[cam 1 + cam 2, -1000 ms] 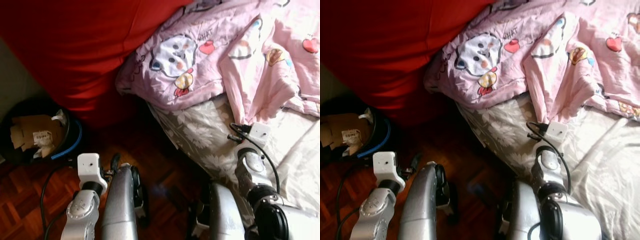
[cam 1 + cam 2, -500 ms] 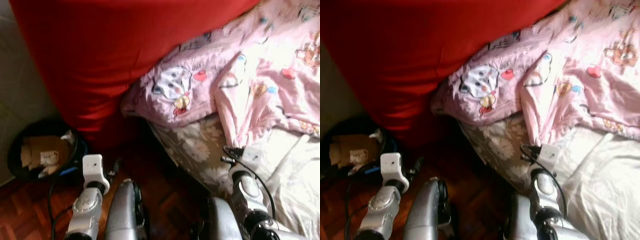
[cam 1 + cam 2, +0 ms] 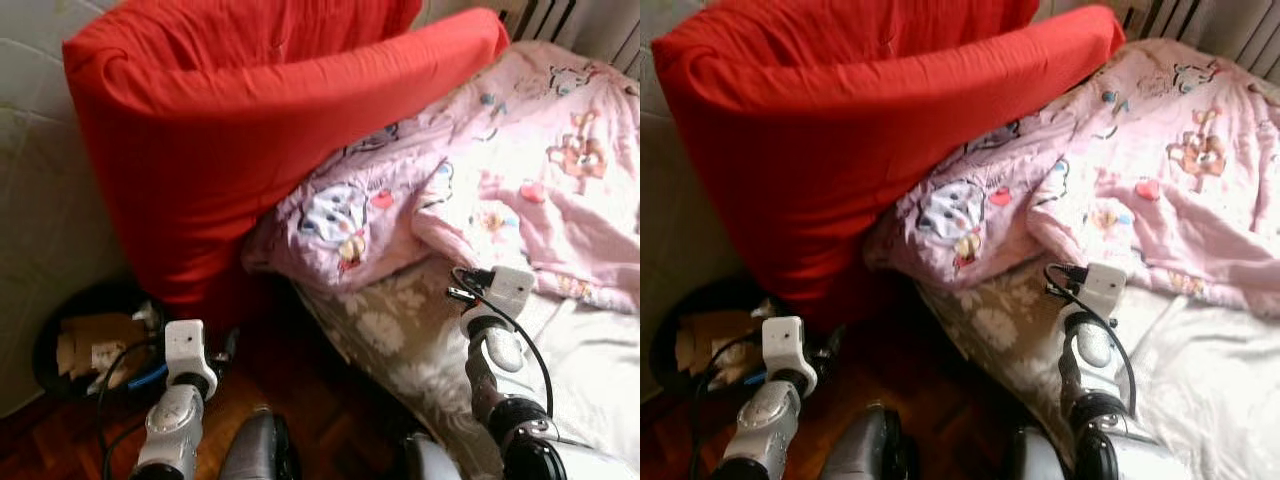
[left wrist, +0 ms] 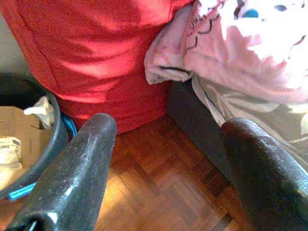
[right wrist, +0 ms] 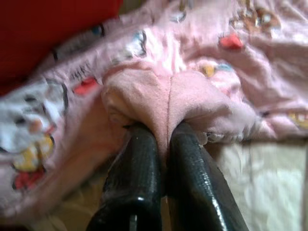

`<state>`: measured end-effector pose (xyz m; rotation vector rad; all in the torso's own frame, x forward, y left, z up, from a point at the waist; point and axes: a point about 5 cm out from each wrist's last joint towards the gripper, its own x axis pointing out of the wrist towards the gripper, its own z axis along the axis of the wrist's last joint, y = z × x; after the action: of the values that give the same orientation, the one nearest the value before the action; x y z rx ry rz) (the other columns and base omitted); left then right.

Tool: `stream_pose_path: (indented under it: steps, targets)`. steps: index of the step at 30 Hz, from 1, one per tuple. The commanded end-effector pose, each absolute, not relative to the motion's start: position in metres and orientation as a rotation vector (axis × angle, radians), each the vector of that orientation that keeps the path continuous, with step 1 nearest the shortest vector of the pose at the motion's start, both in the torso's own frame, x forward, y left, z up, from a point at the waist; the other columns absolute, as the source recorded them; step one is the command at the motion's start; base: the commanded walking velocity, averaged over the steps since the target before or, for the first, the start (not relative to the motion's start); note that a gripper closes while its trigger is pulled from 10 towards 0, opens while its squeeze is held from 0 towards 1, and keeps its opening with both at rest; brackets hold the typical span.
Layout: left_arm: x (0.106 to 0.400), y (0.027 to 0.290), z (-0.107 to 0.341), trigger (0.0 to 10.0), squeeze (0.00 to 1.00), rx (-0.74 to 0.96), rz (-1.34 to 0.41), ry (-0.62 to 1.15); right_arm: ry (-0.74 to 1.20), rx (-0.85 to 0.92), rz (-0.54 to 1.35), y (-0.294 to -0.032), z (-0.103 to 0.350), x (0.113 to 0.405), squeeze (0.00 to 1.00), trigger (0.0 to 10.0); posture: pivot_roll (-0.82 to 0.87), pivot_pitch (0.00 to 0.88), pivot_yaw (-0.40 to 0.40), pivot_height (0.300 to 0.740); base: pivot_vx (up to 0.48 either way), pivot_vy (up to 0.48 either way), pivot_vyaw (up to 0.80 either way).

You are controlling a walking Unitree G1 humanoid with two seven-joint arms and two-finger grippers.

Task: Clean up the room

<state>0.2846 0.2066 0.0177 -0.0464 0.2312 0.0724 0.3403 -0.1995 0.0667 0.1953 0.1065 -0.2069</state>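
Note:
A pink cartoon-print blanket lies rumpled across the bed, its edge hanging over the bedside. My right gripper is shut on a folded ridge of that blanket, with the cloth bunched over both black fingers. My right wrist sits at the blanket's lower edge above the flowered sheet. My left gripper is open and holds nothing, low over the wooden floor beside the bed. A big red cushion leans against the wall and lies over the blanket's upper edge.
A black bin with cardboard and paper scraps stands on the floor at the left, below the red cushion. A grey flowered sheet and a white sheet cover the mattress. A radiator is at the far right.
The camera has risen and tilted up, so more of the red cushion and bed shows. My right gripper stays shut on the blanket fold; my left arm has risen.

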Motion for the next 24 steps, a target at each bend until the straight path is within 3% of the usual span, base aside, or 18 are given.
stream_pose_path:
  steps: [1, 24]
  targets:
    - [0.278, 0.212, 0.01, 10.0, 0.0, -0.047, 0.095, 0.266, 0.094, 0.198, -0.216, -0.2, 0.068, 0.34, 0.0, 10.0, 0.12, 0.121, -0.022, 0.73, 0.0, 0.0, 0.0]
    - [0.272, 0.212, -0.001, 10.0, 0.0, -0.053, 0.079, 0.317, 0.084, 0.187, -0.311, -0.215, 0.064, 0.333, 0.0, 10.0, 0.12, 0.144, -0.004, 0.74, 0.0, 0.0, 0.0]
